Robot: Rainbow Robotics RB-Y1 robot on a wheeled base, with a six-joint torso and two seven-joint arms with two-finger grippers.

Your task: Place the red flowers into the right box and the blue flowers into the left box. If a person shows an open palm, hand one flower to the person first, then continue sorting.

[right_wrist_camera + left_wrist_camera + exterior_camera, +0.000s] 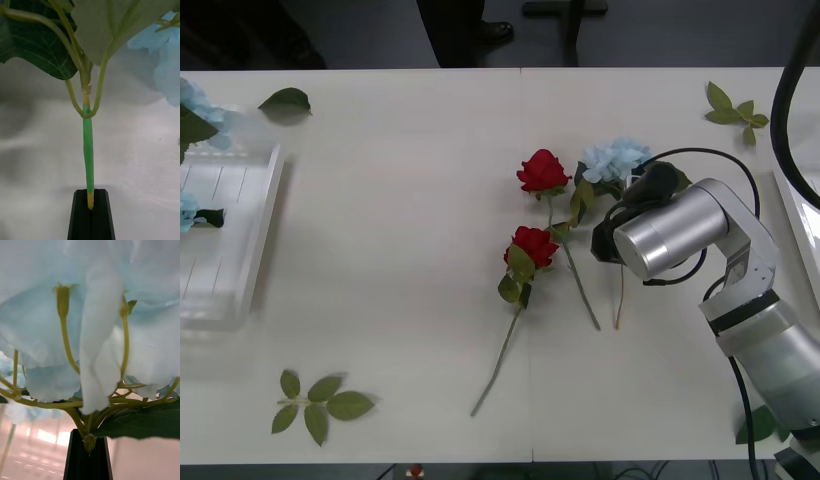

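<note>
1. The right end effector [91,210] is closed on the green stem [88,150] of a blue hydrangea [614,160], which lies on the surface [400,180] right of centre, its head just beyond the silver right arm [680,232]. In the right wrist view the black fingers [80,217] pinch the stem partway up, with a big leaf [33,41] and pale-blue petals ahead.

2. The left end effector [89,457] is also closed, gripping another blue hydrangea [93,315] just below its head. The pale ribbed floor beneath suggests it hangs over the left box [250,250], though I cannot be sure.

3. Done so far, judging by how things lie: blue flower heads [188,210] rest in or at the left box at the far left edge, so some blue sorting looks complete.

4. Left to do: two red roses [542,172] lie in the middle of the surface, stems spreading apart near the hydrangea; neither has reached the right box [798,210], whose rim shows at the far right edge.

5. Loose leaf sprigs [320,400] sit near the front left, far left and far right corners; they are not to be sorted.

6. No open palm is presented, so no handover seems called for.

7. Overall, the task looks roughly midway.
</note>
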